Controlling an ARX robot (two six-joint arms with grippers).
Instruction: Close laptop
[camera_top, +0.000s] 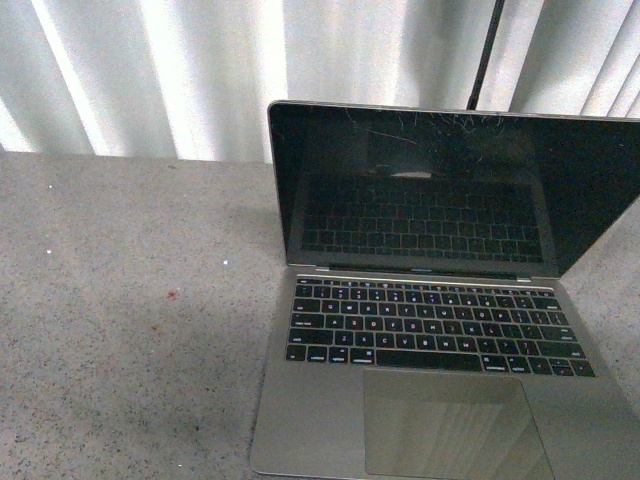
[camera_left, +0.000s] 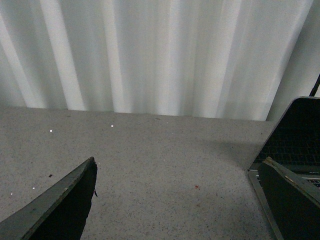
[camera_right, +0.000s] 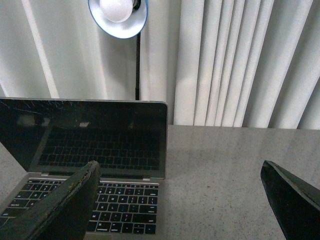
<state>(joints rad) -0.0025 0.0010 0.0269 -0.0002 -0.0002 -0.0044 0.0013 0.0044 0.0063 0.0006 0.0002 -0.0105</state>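
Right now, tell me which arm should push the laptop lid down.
Right. The right hand is open and faces the laptop screen squarely, one finger overlapping the keyboard in its view. The left hand faces mostly table, the laptop only at the edge.

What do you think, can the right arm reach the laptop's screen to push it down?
Probably yes. Its open fingers are close to the laptop, whose screen stands upright just ahead with nothing between them.

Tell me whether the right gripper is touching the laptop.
Cannot tell. Right wrist view: the right gripper overlaps the laptop keyboard, no gap visible; front view shows no gripper.
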